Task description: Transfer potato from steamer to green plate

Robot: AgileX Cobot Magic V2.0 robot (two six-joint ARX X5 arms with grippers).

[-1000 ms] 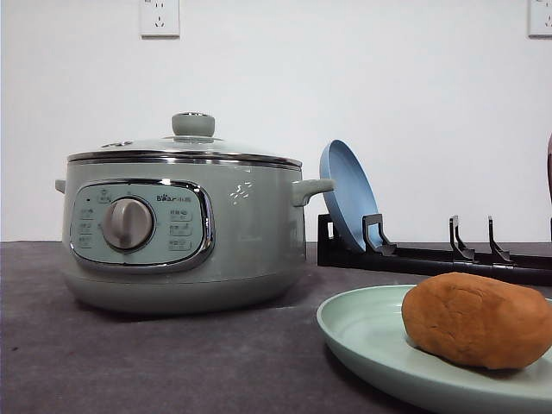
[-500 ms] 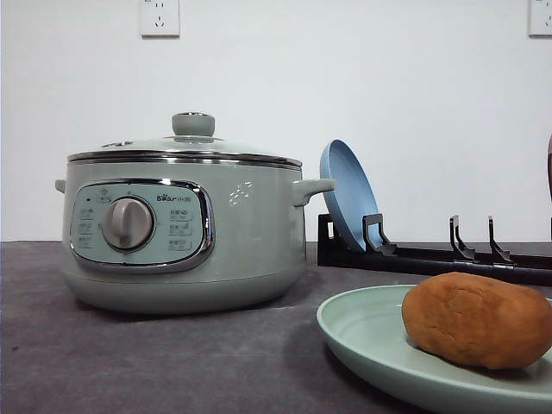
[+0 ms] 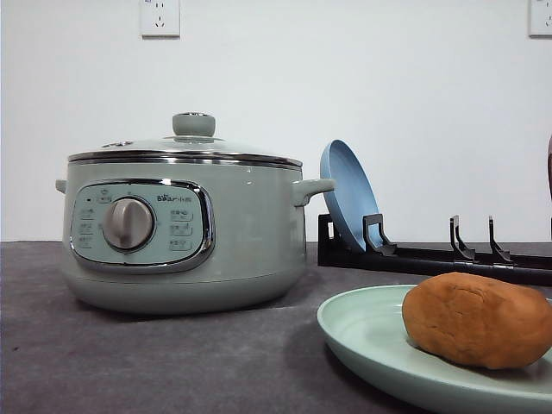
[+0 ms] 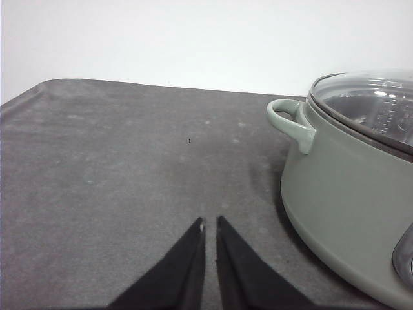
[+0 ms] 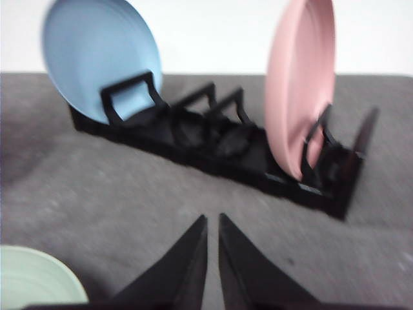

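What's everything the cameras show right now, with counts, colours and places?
potato: one, orange-brown, lying on the green plate.
green plate: one, pale mint, flat on the table in front of the rack.
steamer: one, sage green, left part of the table, glass lid on.
blue plate: one, standing in the rack's left end.
pink plate: one, standing in the rack's other end.
rack: one, black, behind the green plate.
table: one, dark grey.
wall sockets: two, white.
left tool: black, shut, empty, above the table beside the steamer.
right tool: black, shut, empty, facing the rack.
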